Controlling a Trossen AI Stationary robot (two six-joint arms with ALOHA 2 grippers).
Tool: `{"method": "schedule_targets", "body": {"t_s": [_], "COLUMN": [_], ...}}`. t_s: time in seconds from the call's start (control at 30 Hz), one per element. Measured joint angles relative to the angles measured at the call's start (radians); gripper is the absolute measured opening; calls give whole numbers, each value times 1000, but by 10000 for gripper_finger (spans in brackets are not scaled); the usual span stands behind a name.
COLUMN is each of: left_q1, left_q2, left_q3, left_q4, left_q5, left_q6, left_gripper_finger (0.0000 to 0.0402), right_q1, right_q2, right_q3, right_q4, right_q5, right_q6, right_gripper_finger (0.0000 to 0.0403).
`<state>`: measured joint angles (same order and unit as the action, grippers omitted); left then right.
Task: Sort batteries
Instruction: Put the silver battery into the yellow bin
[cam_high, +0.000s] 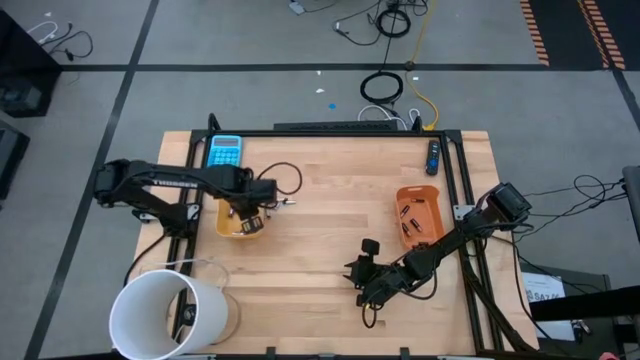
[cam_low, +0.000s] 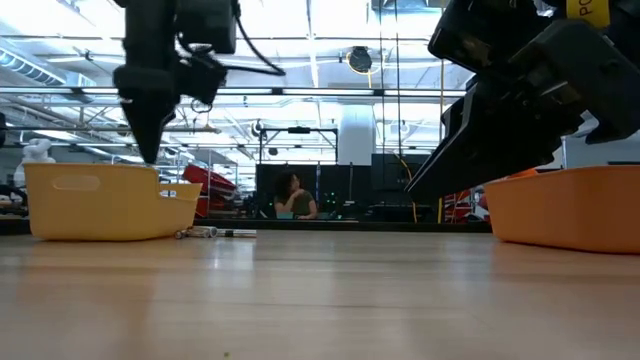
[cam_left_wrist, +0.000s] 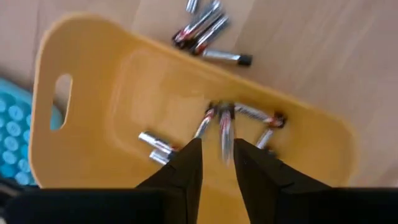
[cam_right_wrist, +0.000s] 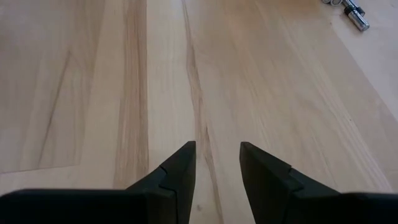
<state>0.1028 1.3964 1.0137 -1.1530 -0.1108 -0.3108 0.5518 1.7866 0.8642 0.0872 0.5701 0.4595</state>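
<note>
Batteries inside yellow tray show from left pincer, jaws narrowly parted

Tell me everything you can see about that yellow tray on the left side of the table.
The yellow tray is a shallow, smooth bin that looks like plastic, with rounded corners and an oval handle slot at one end. It sits flat on the wooden table, beside a blue calculator. Several small silvery batteries lie scattered inside it, and a few more batteries lie on the wood just outside its rim. The left gripper hangs directly above it, fingers slightly apart, with one battery showing blurred between them.
</note>
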Motion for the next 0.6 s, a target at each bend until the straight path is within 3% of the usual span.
{"method": "schedule_targets", "body": {"t_s": [0.2,0.37,0.6], "left_q1": [-63,-120,-171], "left_q2": [1,-8,-19], "left_q3": [-90,-77,-32], "left_q4": [0,-5,230], "left_q5": [-107,-215,-259], "left_q6": [-51,-99,-89], "left_gripper_finger": [107,109,109], "right_q1": [0,0,0], "right_q2": [0,0,0], "right_q3": [0,0,0], "right_q4": [5,7,8], "right_q5": [0,0,0], "right_q6": [4,13,27], "right_gripper_finger": [115,115,115]}}
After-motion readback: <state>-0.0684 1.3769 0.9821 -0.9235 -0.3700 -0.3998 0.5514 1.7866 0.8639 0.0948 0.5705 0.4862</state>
